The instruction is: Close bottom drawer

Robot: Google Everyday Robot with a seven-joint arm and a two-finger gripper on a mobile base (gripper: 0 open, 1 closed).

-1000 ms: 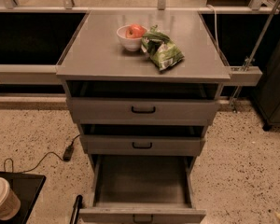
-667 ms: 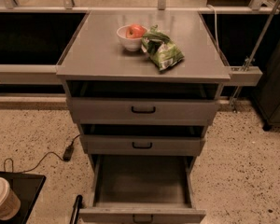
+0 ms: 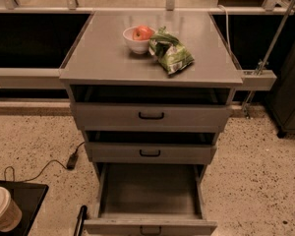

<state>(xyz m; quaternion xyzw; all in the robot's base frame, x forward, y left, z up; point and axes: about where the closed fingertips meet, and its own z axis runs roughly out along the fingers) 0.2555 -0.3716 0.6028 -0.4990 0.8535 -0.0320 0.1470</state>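
The bottom drawer of the grey metal cabinet is pulled far out, and its grey inside is empty. Its front panel with a small black handle lies at the lower edge of the camera view. The middle drawer and the top drawer above it each stand out a little, with a dark gap over each. My gripper is not in view.
On the cabinet top stand a white bowl with a red fruit and a green snack bag. A slim black bar stands by the drawer's front left corner. A paper cup sits on a black tray at lower left. A cable with a plug lies on the speckled floor.
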